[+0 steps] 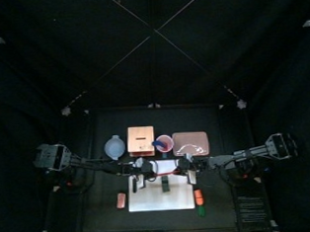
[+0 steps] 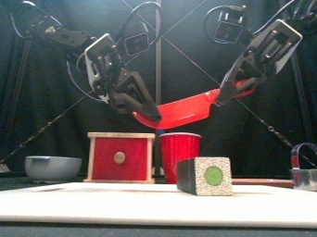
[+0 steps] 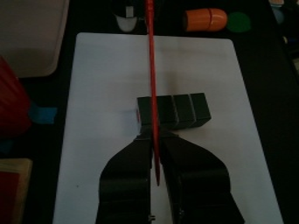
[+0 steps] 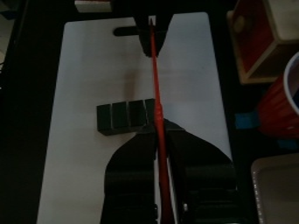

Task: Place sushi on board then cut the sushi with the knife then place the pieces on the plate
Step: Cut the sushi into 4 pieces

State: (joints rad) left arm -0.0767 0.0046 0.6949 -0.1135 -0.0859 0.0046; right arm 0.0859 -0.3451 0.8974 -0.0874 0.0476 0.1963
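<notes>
1. The sushi (image 2: 205, 176) lies on the white board (image 2: 111, 194), toward its middle. From the front I see its speckled end face with a green centre.
2. In the left wrist view I count four dark blocks, all joined together.
3. The red knife (image 2: 186, 109) hangs in the air above the board, well clear of the sushi, its blade curving down between the two arms.
4. In both wrist views the knife shows as a thin red line that crosses one end of the roll, with the rest of the roll off to one side of it.
5. The left tool (image 3: 153, 149) is clamped on one end of the knife, jaws pressed together around it.
6. The right tool (image 4: 159, 144) is clamped on the other end the same way. Each tool is up above the board and neither touches the sushi.
7. Behind the board on the surface (image 1: 98, 215) stand a red cup (image 2: 181, 155) and, just beside it, a wooden box (image 2: 120, 157) with a red front.
8. A blue-grey bowl (image 2: 52, 168) sits past the box on the left. The pink tray (image 1: 190, 143) lies behind the board on the right.
</notes>
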